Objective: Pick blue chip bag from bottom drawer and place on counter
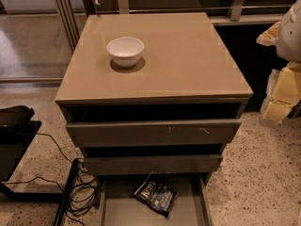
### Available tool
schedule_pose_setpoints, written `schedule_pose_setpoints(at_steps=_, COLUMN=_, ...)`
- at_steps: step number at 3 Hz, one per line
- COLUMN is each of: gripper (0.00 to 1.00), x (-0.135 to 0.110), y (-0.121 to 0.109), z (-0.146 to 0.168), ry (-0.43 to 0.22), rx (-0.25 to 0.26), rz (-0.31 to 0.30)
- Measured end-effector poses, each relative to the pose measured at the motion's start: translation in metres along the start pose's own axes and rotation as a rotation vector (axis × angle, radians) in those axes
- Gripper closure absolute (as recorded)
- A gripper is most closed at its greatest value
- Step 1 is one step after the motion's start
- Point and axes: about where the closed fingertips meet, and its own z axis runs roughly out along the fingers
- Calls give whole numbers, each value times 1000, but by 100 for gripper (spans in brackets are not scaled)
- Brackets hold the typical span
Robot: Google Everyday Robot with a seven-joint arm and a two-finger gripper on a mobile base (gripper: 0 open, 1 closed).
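The blue chip bag (156, 197) lies crumpled on the flat grey floor of the bottom drawer (120, 207), which is pulled open at the foot of the cabinet. The bag sits midway between the drawer's left and right sides, near the drawer's back. The counter (188, 55) is the glossy taupe cabinet top, with a white bowl (125, 51) on its left half. My gripper (281, 91), white and pale yellow, hangs at the right edge of the view, beside the cabinet's right side at about counter height. It is far from the bag and nothing shows in it.
The two upper drawers (153, 132) stand slightly open above the bottom one. A black stand (14, 135) and a tangle of black cables (82, 192) are on the speckled floor at the left. A glass partition and metal rails stand behind the cabinet.
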Motion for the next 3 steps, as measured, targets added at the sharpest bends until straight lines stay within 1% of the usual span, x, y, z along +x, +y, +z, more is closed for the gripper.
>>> schedule_pose_setpoints(at_steps=1, gripper=0, x=0, y=0, z=0, ry=0, rx=0, rz=0)
schedule_pose_setpoints(at_steps=2, gripper=0, x=-2, y=2, z=8, ry=-20, rx=-2, rz=-5)
schedule_pose_setpoints(at_steps=3, gripper=0, x=-1, y=15, z=53, ry=-90, rx=-57, rz=-19)
